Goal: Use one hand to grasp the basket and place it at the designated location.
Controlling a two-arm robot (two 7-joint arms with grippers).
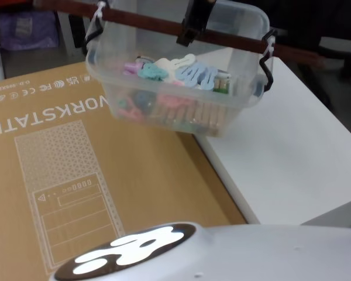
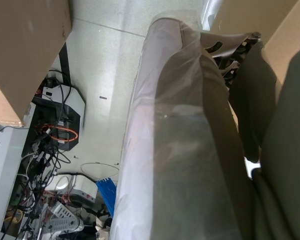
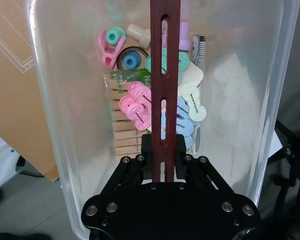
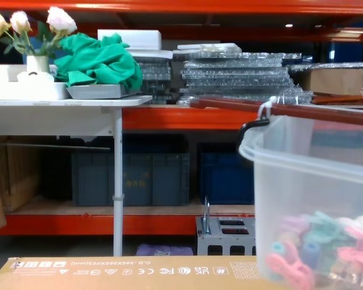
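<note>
Right gripper [image 3: 163, 156] is clamped shut, carrying its load above the cardboard box [image 1: 76, 175] and the edge of the white table [image 1: 292, 158]. Step in hand: transport (grasp and lift appear complete). The next move calls for a level descent onto the designated spot. The basket [image 1: 248, 93] hangs directly beneath the gripper, held by its brown handle bar [image 1: 140, 22] at mid-span. Clothes pegs [image 1: 190, 73] lie inside.
</note>
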